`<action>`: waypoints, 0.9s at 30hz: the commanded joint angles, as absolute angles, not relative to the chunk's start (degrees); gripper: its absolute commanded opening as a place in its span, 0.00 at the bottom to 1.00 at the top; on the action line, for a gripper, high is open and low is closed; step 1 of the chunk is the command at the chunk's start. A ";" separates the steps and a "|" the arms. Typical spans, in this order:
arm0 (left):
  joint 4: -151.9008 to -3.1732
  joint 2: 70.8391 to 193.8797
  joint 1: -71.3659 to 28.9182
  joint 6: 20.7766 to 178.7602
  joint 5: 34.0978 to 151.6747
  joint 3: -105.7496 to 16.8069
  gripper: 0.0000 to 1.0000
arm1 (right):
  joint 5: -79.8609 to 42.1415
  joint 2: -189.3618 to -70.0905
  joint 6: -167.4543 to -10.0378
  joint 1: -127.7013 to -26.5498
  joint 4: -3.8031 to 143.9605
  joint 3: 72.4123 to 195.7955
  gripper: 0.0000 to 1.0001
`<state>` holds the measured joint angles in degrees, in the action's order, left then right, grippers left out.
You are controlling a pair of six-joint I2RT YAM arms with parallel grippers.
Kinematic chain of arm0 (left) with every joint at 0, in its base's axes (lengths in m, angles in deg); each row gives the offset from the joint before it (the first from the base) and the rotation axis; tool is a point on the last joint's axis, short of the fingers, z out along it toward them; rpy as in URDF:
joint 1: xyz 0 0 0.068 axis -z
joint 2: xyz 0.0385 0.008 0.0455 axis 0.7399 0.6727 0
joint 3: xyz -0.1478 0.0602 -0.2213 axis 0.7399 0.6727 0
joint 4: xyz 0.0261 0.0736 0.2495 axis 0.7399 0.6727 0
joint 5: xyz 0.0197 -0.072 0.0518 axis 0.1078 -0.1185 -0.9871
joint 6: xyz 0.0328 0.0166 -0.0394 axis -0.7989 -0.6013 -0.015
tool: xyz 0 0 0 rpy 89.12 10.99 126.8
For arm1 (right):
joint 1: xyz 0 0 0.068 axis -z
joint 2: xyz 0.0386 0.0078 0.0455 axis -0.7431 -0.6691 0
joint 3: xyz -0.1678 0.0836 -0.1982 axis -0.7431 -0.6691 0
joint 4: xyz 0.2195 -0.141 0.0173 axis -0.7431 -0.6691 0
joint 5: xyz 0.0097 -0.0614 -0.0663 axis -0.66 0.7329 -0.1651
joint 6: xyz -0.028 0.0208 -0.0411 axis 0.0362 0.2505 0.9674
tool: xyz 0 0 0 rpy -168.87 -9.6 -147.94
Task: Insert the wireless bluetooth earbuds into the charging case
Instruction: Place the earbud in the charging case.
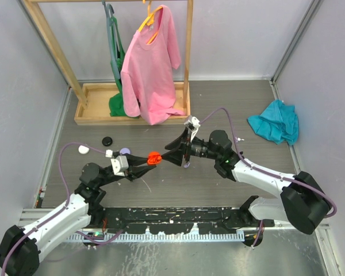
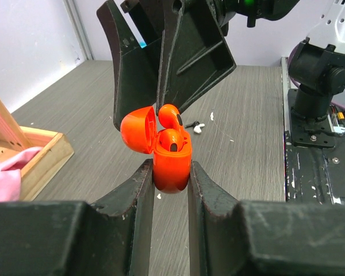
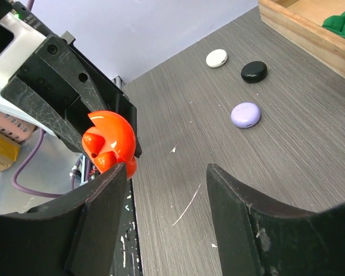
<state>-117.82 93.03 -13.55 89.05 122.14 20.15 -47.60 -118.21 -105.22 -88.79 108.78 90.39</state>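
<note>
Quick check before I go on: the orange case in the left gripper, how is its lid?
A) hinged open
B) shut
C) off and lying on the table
A: the orange case, clamped in the left gripper, has its lid swung back to one side, with an orange earbud showing in the opening.

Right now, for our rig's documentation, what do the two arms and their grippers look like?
Left arm and right arm: white links, black joints, a purple cable looping alongside each. Fingers are black, wedge-shaped, scuffed with white flecks.
</note>
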 commanded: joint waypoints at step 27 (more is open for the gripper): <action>-118.41 92.40 -13.27 87.84 124.24 17.53 0.00 | -59.93 -117.32 -102.00 -87.14 94.83 104.00 0.68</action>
<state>-116.93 92.92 -13.48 88.77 123.04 20.12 -51.84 -115.91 -101.77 -86.89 95.73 98.52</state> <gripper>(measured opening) 0.252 0.671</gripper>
